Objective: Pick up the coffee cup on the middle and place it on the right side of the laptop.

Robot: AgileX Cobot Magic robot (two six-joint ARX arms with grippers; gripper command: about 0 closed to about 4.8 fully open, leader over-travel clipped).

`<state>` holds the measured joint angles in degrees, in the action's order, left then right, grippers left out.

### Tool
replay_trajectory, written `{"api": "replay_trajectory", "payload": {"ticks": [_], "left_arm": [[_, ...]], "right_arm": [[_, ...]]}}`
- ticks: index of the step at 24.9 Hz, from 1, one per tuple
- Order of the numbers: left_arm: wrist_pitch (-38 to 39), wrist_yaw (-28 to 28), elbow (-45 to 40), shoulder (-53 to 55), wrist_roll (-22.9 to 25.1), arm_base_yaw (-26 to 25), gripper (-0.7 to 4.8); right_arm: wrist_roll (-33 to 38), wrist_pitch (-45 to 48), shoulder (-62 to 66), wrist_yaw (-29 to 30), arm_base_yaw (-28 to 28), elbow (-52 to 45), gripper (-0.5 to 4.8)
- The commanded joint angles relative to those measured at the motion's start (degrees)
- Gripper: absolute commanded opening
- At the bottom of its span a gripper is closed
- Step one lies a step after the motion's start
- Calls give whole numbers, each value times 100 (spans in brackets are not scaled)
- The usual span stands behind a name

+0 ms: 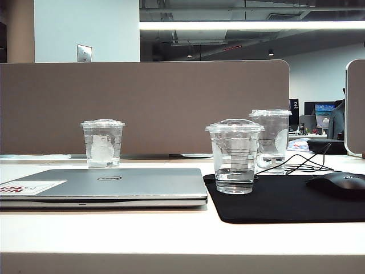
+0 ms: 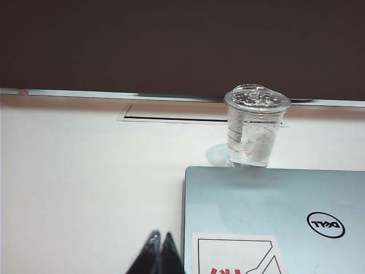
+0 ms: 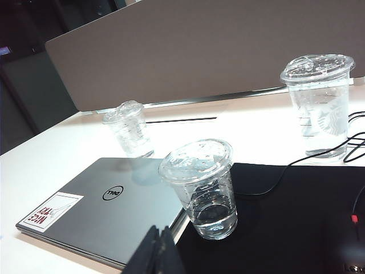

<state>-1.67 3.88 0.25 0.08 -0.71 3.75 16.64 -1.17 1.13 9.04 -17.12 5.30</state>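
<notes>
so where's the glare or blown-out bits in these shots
Exterior view: the ceiling light strip is blown out; the divider is evenly lit. Left wrist view: the table is washed near-white. Right wrist view: the table behind the laptop glares; the dome-lidded cup stays sharp.

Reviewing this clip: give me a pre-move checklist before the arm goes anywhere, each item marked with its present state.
1. Coffee cup upright on the black mat, right of the laptop: ok.
2. Dome lid on: ok.
3. Right tool shut, holding nothing, short of the cup: ok.
4. Left tool shut, beside the laptop's edge: ok.
5. Other two cups upright: ok.
6. Cup clear of the mouse: ok.
</notes>
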Motion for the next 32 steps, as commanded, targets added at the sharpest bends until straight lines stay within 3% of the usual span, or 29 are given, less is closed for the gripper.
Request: {"api": "replay_trajectory", "payload": {"ticks": [1, 11, 15, 17, 23, 27, 32], "left_arm": [[-31, -26, 17, 0, 24, -2, -5], [-15, -26, 17, 0, 24, 4, -5], [-9, -20, 17, 0, 24, 2, -5], [-13, -22, 17, 0, 24, 2, -5], [-11, -22, 17, 0, 24, 2, -5], [-13, -22, 17, 0, 24, 2, -5], [-13, -22, 17, 0, 24, 2, -5]], "right_arm": [[-24, 94, 4, 2, -2, 22, 0], [-24, 94, -118, 7, 94, 11, -1], [-24, 92, -116, 4, 564, 11, 0], [-24, 101, -118, -7, 1058, -17, 0], [-24, 92, -118, 7, 1211, -313, -1], [-472, -24, -118, -734, 1285, -428, -1], [-533, -15, -118, -2380, 1453, -452, -1]]}}
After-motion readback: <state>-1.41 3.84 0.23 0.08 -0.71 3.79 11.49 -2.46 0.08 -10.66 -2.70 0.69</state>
